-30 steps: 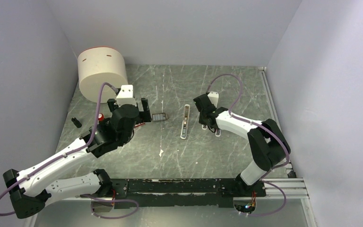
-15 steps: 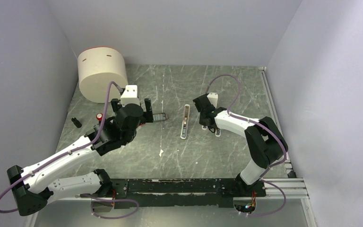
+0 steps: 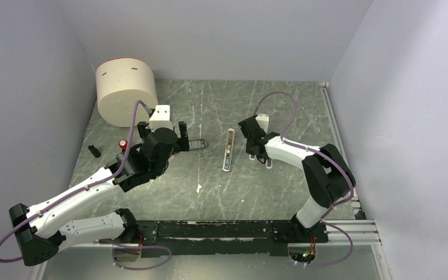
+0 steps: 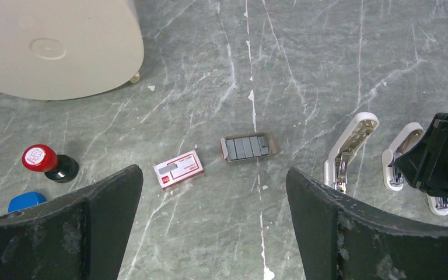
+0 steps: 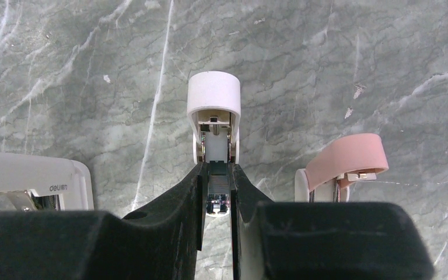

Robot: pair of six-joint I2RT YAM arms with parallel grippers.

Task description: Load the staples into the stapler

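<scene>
The dark grey staples block [image 4: 248,147] lies flat on the table, with the red-and-white box [image 4: 179,169] just left of it. My left gripper [image 4: 213,176] hovers above them, wide open and empty. The slim white stapler [image 3: 228,150] lies lengthwise in the middle of the table; it also shows in the left wrist view [image 4: 350,149], with bare metal showing along its open top. My right gripper [image 5: 216,182] is down at the table to the right of the stapler. It is shut on a small strip of staples, at the open short white stapler.
A pink stubby stapler [image 5: 347,160] stands just right of my right gripper. A big cream cylinder [image 3: 126,90] stands at the back left. A red-capped stamp [image 4: 41,158], a blue item [image 4: 26,201] and a small black piece [image 3: 94,151] lie at the left.
My left gripper has moved a little to the right, towards the staples, and then held still. The right gripper has barely moved.
</scene>
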